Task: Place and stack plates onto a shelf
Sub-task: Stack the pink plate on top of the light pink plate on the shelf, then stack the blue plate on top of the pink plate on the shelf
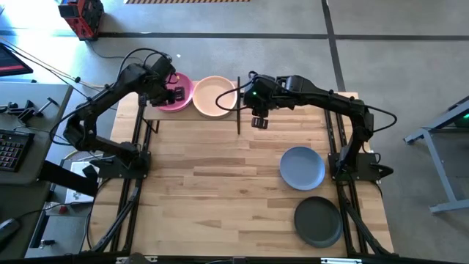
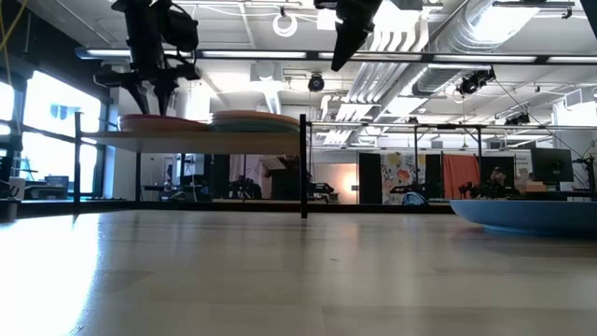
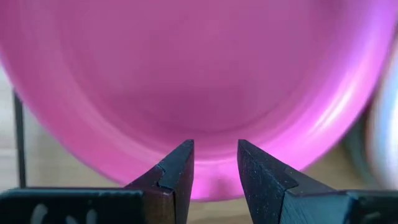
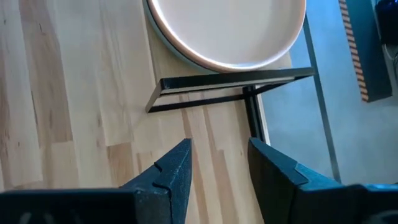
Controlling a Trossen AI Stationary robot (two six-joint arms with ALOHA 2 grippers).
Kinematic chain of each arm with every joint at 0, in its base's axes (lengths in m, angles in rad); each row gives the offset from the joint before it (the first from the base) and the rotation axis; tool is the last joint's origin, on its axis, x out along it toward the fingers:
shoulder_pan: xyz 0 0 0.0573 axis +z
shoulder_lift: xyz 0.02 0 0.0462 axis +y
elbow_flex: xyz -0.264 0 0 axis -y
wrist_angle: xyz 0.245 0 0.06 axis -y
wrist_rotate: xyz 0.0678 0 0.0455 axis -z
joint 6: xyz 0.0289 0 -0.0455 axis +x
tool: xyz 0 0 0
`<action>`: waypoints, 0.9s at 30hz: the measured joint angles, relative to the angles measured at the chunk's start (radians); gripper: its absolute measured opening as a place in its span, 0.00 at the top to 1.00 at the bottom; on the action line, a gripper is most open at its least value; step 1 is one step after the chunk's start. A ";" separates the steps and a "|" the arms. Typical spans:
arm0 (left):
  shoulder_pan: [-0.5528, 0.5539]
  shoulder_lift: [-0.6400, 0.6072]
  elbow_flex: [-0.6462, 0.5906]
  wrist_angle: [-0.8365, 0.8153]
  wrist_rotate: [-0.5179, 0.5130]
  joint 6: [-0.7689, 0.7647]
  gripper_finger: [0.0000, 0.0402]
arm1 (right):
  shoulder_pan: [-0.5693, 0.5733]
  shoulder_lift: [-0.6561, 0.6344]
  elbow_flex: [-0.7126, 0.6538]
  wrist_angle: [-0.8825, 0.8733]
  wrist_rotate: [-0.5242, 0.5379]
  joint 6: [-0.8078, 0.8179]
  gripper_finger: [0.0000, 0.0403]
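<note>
shelf (image 1: 229,116), far edge of table: magenta plate (image 1: 178,92) left, peach plate (image 1: 213,95) right. left gripper (image 1: 171,94) over magenta plate, fingers slightly spread, holding nothing. right gripper (image 1: 259,121) beside shelf, spread, holding nothing. blue plate (image 1: 302,167) and charcoal plate (image 1: 318,221) near right.

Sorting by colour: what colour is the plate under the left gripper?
Magenta plate; the left wrist view shows it best, beyond the left gripper.

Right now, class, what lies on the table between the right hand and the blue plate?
Nothing: the high view shows bare table between the right hand and blue plate.
</note>
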 joint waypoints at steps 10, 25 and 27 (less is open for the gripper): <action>-0.007 0.023 0.000 -0.106 0.001 0.017 0.73 | 0.000 0.000 0.000 -0.021 0.000 0.052 0.67; -0.046 0.012 0.000 -0.122 -0.018 0.101 0.73 | 0.035 0.000 0.000 -0.025 0.000 0.131 0.67; -0.050 -0.006 0.000 -0.110 -0.018 0.112 0.73 | 0.047 0.000 0.000 -0.051 -0.001 0.188 0.67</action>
